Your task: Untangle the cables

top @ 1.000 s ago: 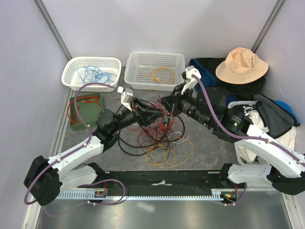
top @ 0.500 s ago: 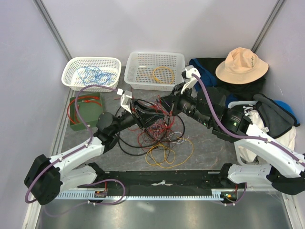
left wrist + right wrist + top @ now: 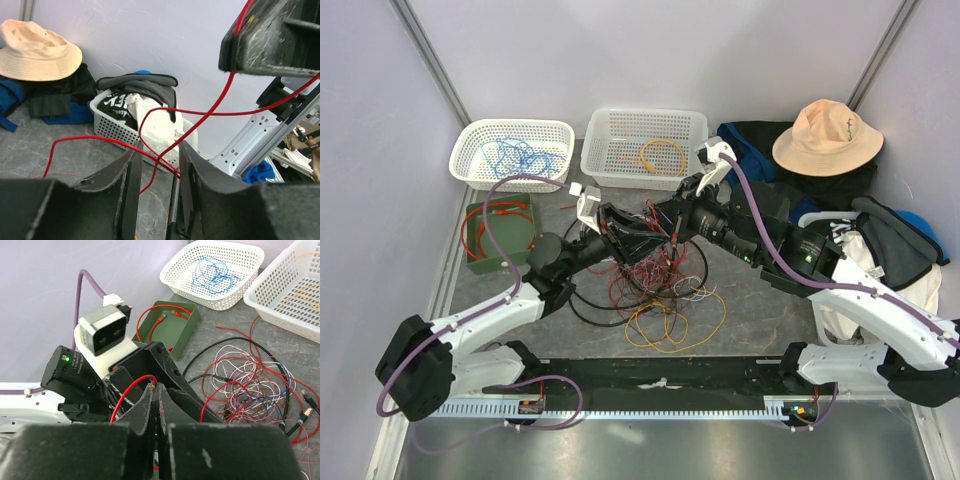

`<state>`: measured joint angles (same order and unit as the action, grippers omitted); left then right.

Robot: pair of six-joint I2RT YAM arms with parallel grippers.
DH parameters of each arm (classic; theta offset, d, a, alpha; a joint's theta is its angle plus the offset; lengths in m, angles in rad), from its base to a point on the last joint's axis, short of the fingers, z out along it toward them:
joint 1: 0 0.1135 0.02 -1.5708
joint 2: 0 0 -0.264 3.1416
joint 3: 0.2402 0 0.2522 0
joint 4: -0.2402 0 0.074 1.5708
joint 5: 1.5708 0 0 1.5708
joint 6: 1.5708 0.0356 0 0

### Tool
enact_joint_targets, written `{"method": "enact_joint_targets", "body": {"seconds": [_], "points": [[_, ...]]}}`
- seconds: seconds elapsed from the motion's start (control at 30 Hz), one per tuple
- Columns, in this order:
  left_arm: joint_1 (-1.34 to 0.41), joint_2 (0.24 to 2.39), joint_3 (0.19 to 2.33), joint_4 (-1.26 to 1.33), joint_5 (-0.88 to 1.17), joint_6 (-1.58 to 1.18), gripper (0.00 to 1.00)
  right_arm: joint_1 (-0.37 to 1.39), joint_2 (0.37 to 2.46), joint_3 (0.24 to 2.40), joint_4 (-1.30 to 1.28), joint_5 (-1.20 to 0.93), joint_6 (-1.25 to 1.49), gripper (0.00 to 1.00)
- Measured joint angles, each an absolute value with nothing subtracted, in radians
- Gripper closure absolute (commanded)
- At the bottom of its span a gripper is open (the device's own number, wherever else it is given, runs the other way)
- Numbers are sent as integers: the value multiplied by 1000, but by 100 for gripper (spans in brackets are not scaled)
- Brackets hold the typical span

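Note:
The cables lie in a tangle [image 3: 655,275] of red, white and maroon wires at the table's middle, with a black loop [image 3: 582,305] on its left and yellow and orange loops [image 3: 665,325] in front. My right gripper [image 3: 156,386] is shut on one red cable [image 3: 125,392] at its tips, above the tangle [image 3: 250,385]. My left gripper [image 3: 159,147] points toward it from the opposite side, a little lower; its jaws stand apart, and the same red cable [image 3: 200,112] runs between them from the right gripper's fingers [image 3: 270,35]. In the top view the two grippers [image 3: 630,232] [image 3: 665,222] meet over the tangle.
A white basket [image 3: 460,160] with blue cables and a second white basket [image 3: 595,150] with an orange cable stand at the back. A green box [image 3: 515,240] with a red cable is at the left. A hat [image 3: 825,135], dark clothes and a laundry basket [image 3: 825,315] fill the right.
Both grippers have stayed almost in place, and so have the red cable and the tangle.

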<state>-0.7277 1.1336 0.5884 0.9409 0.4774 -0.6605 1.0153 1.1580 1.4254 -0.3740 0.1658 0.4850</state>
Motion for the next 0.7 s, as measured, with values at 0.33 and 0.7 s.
{"method": "enact_joint_targets", "body": {"seconds": [0.33, 0.7], "points": [[-729, 1062, 614, 842, 439, -630, 98, 1015, 1141, 1409, -356, 166, 486, 77], [-717, 945, 944, 205, 276, -512, 98, 1016, 1093, 1373, -437, 247, 441, 2]]}}
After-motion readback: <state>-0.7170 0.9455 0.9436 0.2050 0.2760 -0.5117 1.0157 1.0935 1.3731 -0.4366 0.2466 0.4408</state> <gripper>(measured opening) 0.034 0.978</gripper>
